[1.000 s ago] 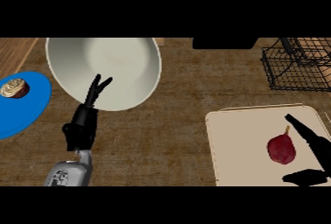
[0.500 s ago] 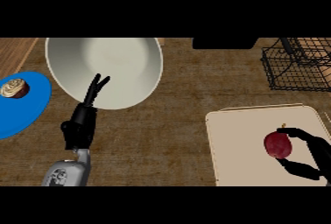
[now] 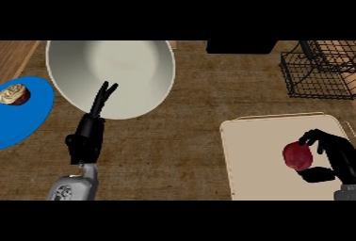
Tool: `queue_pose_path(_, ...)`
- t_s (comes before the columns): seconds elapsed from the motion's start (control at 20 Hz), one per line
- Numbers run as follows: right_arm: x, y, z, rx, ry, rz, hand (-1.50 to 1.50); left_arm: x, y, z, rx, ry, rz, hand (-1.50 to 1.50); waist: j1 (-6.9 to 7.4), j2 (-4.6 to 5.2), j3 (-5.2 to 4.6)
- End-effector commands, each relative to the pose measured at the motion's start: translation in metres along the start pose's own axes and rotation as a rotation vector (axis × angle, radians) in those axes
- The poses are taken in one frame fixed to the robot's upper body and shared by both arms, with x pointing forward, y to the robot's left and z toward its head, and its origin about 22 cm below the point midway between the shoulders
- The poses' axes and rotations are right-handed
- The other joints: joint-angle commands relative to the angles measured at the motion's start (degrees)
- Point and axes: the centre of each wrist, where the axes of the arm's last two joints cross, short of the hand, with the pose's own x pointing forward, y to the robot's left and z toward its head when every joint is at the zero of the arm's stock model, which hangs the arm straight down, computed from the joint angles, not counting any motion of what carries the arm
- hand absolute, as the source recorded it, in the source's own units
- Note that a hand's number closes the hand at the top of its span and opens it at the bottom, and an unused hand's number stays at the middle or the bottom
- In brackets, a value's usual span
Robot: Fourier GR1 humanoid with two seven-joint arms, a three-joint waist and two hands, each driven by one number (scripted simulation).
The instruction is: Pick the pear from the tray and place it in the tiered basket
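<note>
On the pale beige rectangular tray [image 3: 233, 141], near its right side, my right hand [image 3: 335, 157] now has its black fingers curled over the dark red pear [image 3: 296, 156] with the thumb tucked under it. Earlier those fingers lay straight alongside the fruit. The pear shows about where it did, against the tray's flat matte surface. It looks smooth and oval, its long axis running from the tray's near edge toward its far edge; I cannot tell which end is the narrow one. Well left of the tray, my left hand [image 3: 87, 136] has not moved: its fingers are straight, pointing up over the rim of the large white round bowl [image 3: 132, 61]. Farther left still lies a blue round plate [image 3: 31, 117] carrying a brown-and-cream swirled pastry [image 3: 14, 94]. Beyond the tray's far right corner stands the black wire tiered basket [image 3: 316, 75], on the grainy brown wooden counter [image 3: 195, 132].
</note>
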Motion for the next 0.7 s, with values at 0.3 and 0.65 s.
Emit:
queue_pose_path(0.3, 0.052, -0.008, -0.06, 0.266, 0.248, 0.579, 1.5, 0.007, 0.003, -0.015, -0.019, -0.018, 0.001, 0.0, 1.57, 0.63, 0.53)
queue_pose_path(0.65, 0.086, -0.071, -0.073, 0.106, 0.301, 0.565, 1.5, -0.004, -0.002, 0.0, 0.002, -0.008, -0.013, 0.0, -0.14, 0.14, 0.59)
